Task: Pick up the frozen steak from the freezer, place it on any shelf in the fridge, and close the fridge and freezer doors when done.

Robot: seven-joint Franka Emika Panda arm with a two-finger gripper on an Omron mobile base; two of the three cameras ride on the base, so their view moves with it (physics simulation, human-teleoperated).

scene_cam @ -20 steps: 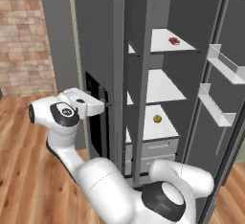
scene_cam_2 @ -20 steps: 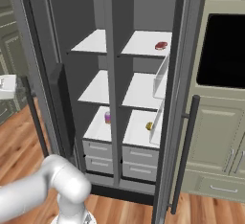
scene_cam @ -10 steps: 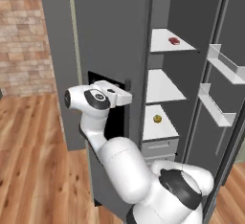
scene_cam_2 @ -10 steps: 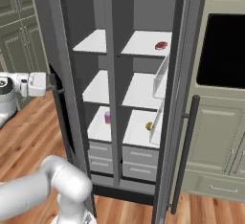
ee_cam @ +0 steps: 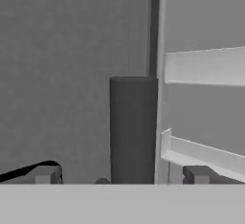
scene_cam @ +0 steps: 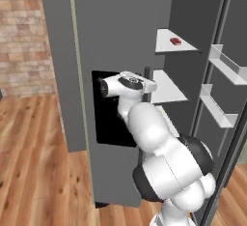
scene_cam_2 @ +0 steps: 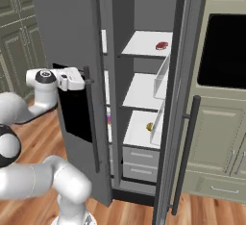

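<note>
Frozen steak (scene_cam_2: 162,45) located on the uppermost white shelf (scene_cam_2: 139,46) of the wider compartment, near the shelf's right front corner; seen in the left base view (scene_cam: 175,41) toward the shelf's front edge. Small yellow round item (scene_cam_2: 150,126) resting on the lowest shelf of the same compartment, near its right edge, visible from the right base view alone. Two pale drawers (scene_cam_2: 141,156) stacked below that shelf.

Freezer door (scene_cam_2: 72,51) with black dispenser panel (scene_cam_2: 76,113) swung most of the way across the narrower compartment, hiding nearly all of its interior; a thin strip of white shelf edges and a purple-red spot visible through the gap. Fridge door (scene_cam_2: 178,99) standing open, pale inner bins (scene_cam: 223,65) shown clearly from the left base view.

Gripper (scene_cam_2: 87,80) positioned at the freezer door's dark vertical handle (scene_cam_2: 92,113), beside the dispenser panel. Hand view: fingers (ee_cam: 197,174) spread wide, nothing clamped, dark bar of the handle (ee_cam: 133,127) standing between them; contact with the bar impossible to judge.

Floor of wood planks (scene_cam: 34,167). Brick wall (scene_cam: 24,36) to the left; pale green cabinets (scene_cam_2: 218,137) and a dark oven window (scene_cam_2: 223,51) to the right.
</note>
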